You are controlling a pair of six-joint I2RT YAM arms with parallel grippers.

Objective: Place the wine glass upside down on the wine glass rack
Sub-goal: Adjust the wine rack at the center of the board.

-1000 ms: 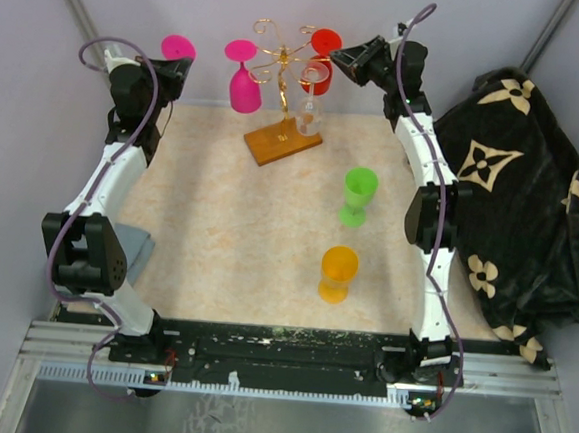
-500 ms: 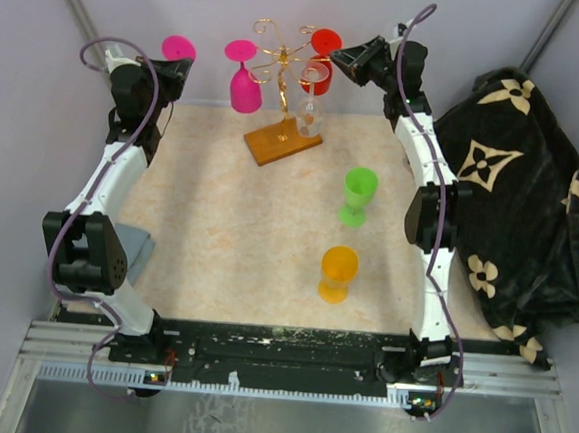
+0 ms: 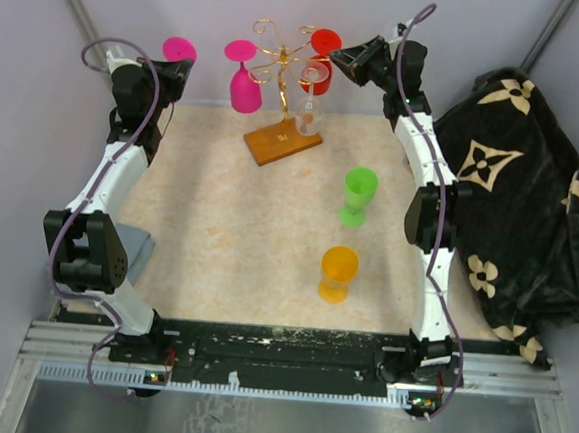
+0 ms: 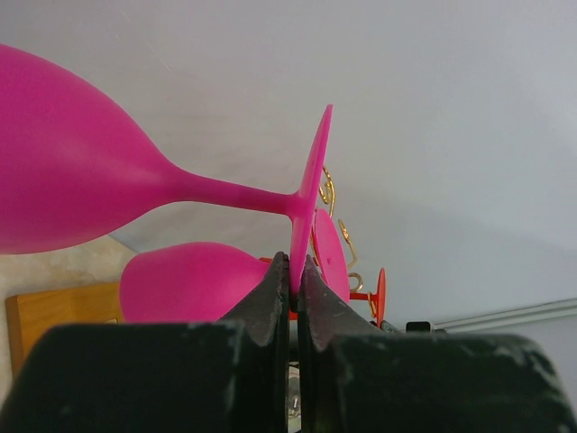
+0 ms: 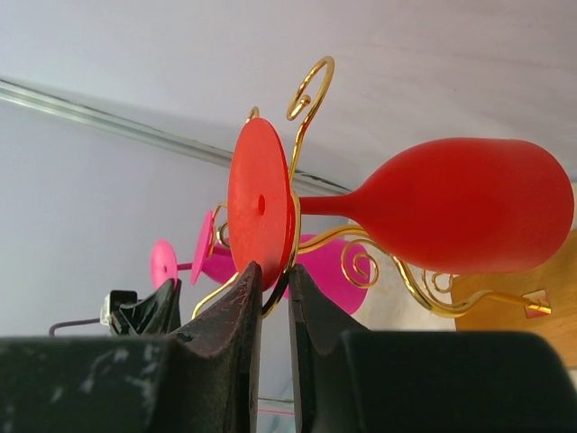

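The gold wire wine glass rack [image 3: 278, 59] stands on its wooden base [image 3: 280, 142] at the back. A pink wine glass [image 3: 245, 85], a red wine glass [image 3: 319, 76] and a clear one [image 3: 308, 111] hang upside down from it. My left gripper [image 3: 178, 68] is left of the rack, shut on the foot rim of a second pink wine glass [image 4: 72, 171], held bowl-down [image 4: 293, 263]. My right gripper [image 5: 272, 269] sits at the red glass's foot [image 5: 257, 203], which rests against the gold wire. Its jaws stand narrowly apart around the rim.
A green glass [image 3: 358, 194] and an orange glass [image 3: 338, 273] stand upright right of the middle of the mat. A black patterned cloth [image 3: 518, 184] lies along the right side. A grey cloth [image 3: 136, 250] lies by the left arm. Walls stand close behind the rack.
Neither arm has visibly moved. The hanging clear glass has shifted slightly.
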